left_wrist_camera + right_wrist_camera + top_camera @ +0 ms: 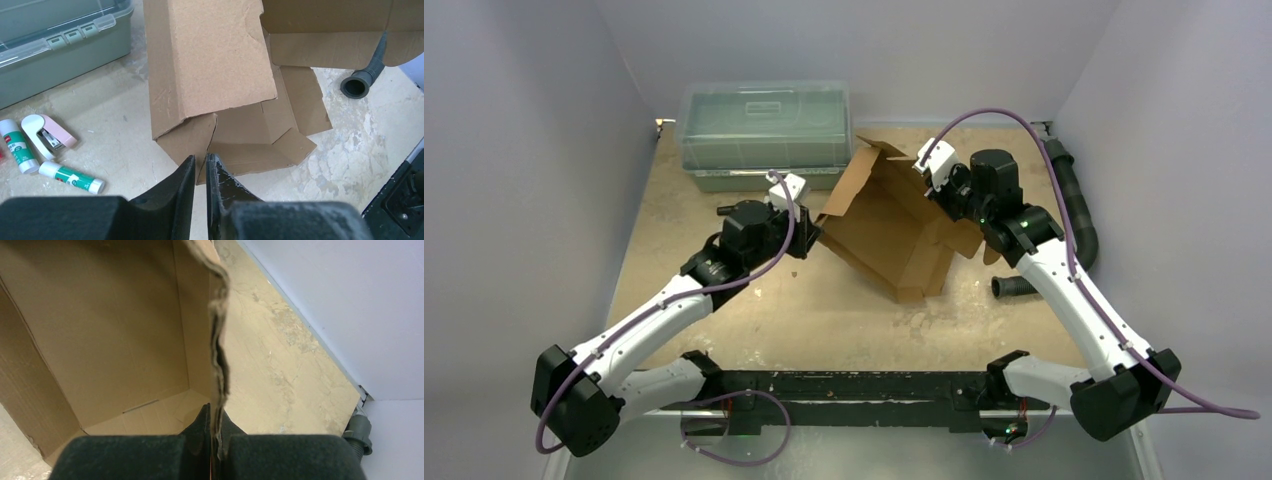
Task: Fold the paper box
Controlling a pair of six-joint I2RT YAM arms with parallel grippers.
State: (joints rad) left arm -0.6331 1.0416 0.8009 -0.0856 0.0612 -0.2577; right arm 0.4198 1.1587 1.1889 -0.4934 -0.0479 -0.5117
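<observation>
So the paper box (894,225) sits mid-table toward the back, half-formed, with one big panel tipped up and a few flaps splayed flat on the near side. The right gripper (214,412) is clamped tight on the ragged edge of an upright wall. You can see the cardboard sandwiched between its fingers in the wrist view, and my guess is it's there to keep the box from sliding while the other arm works. The left gripper (201,160) is nearly closed, with just a sliver of gap, and it's parked right at the corner of a raised side flap. Honestly I can't tell if it's nipping that corner or only nudging it, but it looks lined up to tuck the flap inward. As for the room, the table (824,310) is a scuffed tan board with pale worn patches, boxed in by plain lavender-grey walls (524,150). A clear greenish bin (764,130) sits at the back left, two glue sticks (72,178) and a little pink stapler (47,135) lie near it, and a black ribbed hose (1079,215) snakes along the right.
</observation>
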